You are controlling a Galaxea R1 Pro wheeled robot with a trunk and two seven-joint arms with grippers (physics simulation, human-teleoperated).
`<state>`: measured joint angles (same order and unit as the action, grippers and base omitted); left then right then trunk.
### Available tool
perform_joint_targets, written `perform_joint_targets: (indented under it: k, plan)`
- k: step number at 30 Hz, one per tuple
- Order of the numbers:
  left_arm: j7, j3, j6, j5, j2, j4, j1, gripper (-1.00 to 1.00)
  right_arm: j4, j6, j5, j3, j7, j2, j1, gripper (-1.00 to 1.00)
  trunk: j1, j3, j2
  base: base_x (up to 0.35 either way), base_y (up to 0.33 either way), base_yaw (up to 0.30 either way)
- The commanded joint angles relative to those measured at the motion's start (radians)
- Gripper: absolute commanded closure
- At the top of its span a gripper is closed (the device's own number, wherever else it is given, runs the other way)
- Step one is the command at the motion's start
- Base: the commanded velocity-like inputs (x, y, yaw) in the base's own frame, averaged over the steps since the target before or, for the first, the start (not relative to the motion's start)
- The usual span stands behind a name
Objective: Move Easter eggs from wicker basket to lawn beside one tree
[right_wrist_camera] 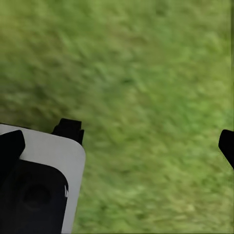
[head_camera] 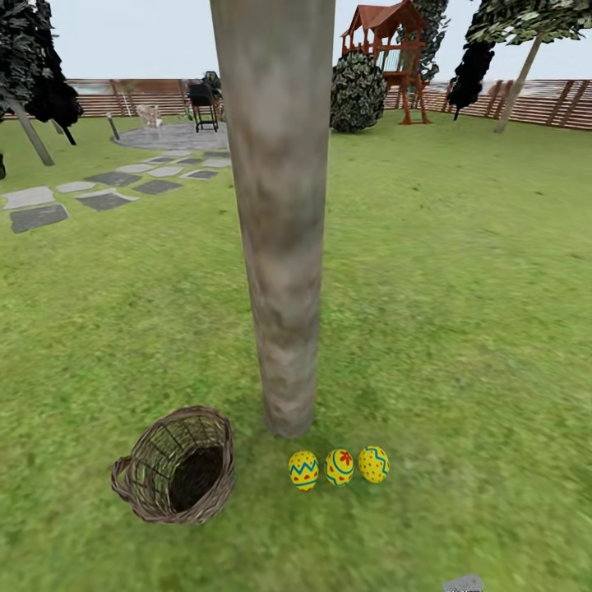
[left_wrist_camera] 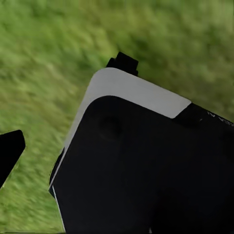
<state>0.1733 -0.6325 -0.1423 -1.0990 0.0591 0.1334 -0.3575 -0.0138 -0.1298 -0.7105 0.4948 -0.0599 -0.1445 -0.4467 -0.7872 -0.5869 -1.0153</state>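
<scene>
Lying in a row on the lawn (head_camera: 460,329) just beside the tree (head_camera: 279,247), the three Easter eggs (head_camera: 339,466) satisfy the placement; the wicker basket (head_camera: 177,467) looks empty. Right gripper (right_wrist_camera: 117,141) fingers stand apart; left gripper is open too.

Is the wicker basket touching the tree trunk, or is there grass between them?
Apart. In the head view, a strip of lawn shows plainly between the rim of the wicker basket and the base of the tree trunk.
</scene>
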Motion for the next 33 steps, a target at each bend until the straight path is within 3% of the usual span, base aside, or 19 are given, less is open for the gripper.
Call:
perform_joint_targets:
  k: [1, 3, 9, 15, 33]
  plan:
    - [0.008, -0.008, -0.004, -0.008, 0.007, -0.026, 0.0, -1.0, -0.001, -0.011, -0.005, 0.008, -0.003, -0.001, -0.001, -1.0, 0.0, 0.001, -0.001, 0.0, 0.0, 0.0]
    - [0.008, -0.008, -0.004, -0.01, 0.01, -0.074, 0.0, -1.0, -0.002, -0.016, -0.006, 0.008, -0.003, -0.001, 0.0, -1.0, 0.0, 0.004, -0.001, 0.0, 0.0, 0.0]
    - [0.008, -0.007, -0.005, -0.01, 0.017, -0.106, 0.0, -1.0, -0.002, -0.018, -0.012, 0.008, -0.003, 0.0, 0.008, -1.0, 0.0, 0.013, -0.001, 0.0, 0.0, 0.0]
    - [0.007, -0.008, -0.005, -0.006, 0.045, -0.11, 0.011, -1.0, -0.002, -0.025, -0.014, 0.008, -0.003, 0.0, 0.014, -1.0, 0.0, 0.022, -0.001, 0.0, 0.0, 0.0]
    - [0.006, -0.009, -0.005, -0.004, 0.048, -0.11, 0.014, -1.0, -0.002, -0.027, -0.01, 0.008, -0.003, 0.0, 0.015, -1.0, 0.0, 0.05, -0.001, 0.0, 0.0, 0.0]
